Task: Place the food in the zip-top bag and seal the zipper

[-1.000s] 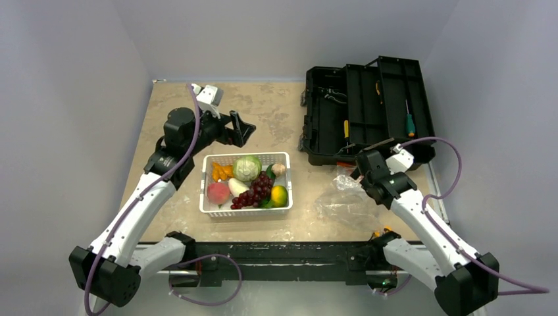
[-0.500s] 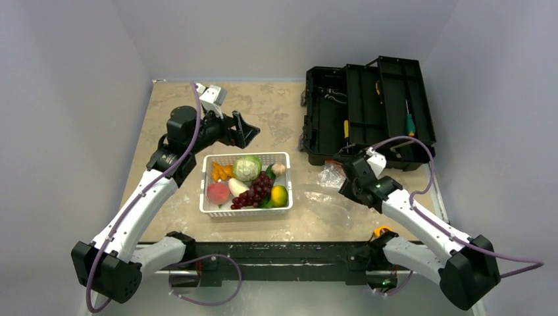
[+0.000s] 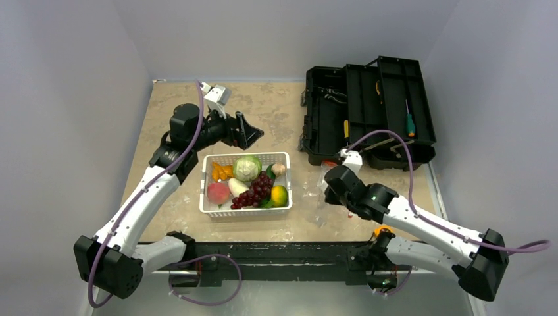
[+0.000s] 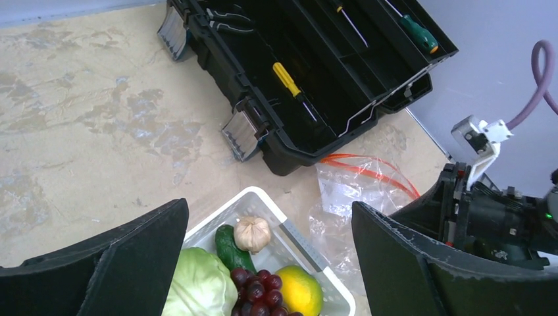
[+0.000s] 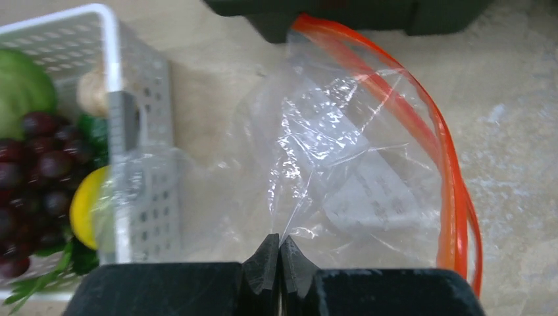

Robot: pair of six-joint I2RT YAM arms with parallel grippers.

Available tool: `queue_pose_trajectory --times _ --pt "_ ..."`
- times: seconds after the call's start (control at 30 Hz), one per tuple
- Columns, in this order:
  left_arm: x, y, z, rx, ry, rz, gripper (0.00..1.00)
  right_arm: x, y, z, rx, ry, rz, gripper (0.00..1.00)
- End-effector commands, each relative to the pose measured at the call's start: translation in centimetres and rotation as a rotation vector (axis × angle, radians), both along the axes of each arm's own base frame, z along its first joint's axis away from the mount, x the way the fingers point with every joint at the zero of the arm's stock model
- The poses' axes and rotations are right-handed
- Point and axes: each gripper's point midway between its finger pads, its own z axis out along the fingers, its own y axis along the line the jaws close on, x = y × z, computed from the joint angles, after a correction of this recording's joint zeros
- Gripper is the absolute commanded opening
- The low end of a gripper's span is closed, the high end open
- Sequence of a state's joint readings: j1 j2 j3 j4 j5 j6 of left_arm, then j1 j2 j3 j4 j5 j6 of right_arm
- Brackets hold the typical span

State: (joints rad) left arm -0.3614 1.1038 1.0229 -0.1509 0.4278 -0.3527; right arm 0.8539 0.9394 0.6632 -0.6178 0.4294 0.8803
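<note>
R gripper [image 5: 279,255]: jaws shut, pinching a fold of the clear zip-top bag [image 5: 355,164]. The pinch is in mid-body film, not at the mouth. L gripper [image 4: 266,217]: jaws wide apart, holding nothing, hanging over the far edge of the white basket [image 3: 245,210].

All food is in the basket, none in the bag: cabbage [image 3: 247,168], purple grapes [image 3: 258,187], peach [image 3: 218,192], mango [image 3: 279,195], white radish [image 3: 236,185], orange pieces [image 3: 222,171], garlic [image 4: 253,232], cucumber [image 4: 228,245].

Bag lies crumpled on the table [image 3: 276,118] btwn the basket's right wall and the black toolbox [image 3: 368,112]. Its film looks to touch the basket wall.

Key geometry: zipper [image 5: 449,191] runs along the bag edge on the toolbox side, so the mouth faces away from the basket and from R's pinch point. In R wrist view the strip arcs from top centre down the right side. The two orange lines sit apart at the lower end, so the mouth looks partly open. No slider spotted.

Judgement: current step is positioning the bag, loading not begun. L arm is nearer the food, R has the bag. Next move prob needs the mouth turned toward the basket or held open, else L has no way in. Risk: thin film slips from the pinch, or the bag sags shut w/ a single-point hold.
</note>
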Motion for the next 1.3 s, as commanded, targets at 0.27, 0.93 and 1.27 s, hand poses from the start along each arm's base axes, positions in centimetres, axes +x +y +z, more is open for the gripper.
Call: queue_pose_trajectory --times 0.27,0.93,1.27 --pt "-1.6 -2.2 3.9 -0.08 -0.095 -0.165 0.91 1.4 7.7 11.6 -0.128 -0.408 0.375 0.0" --pt "-1.8 -6.3 1.7 -0.157 0.091 -0.258 0.83 1.5 10.1 10.5 -0.305 -0.636 0.594 0.0" --pt "-1.4 -9.2 -3.6 -0.067 0.348 -0.132 0.78 1.4 10.0 9.7 -0.387 -0.629 0.628 0.0"
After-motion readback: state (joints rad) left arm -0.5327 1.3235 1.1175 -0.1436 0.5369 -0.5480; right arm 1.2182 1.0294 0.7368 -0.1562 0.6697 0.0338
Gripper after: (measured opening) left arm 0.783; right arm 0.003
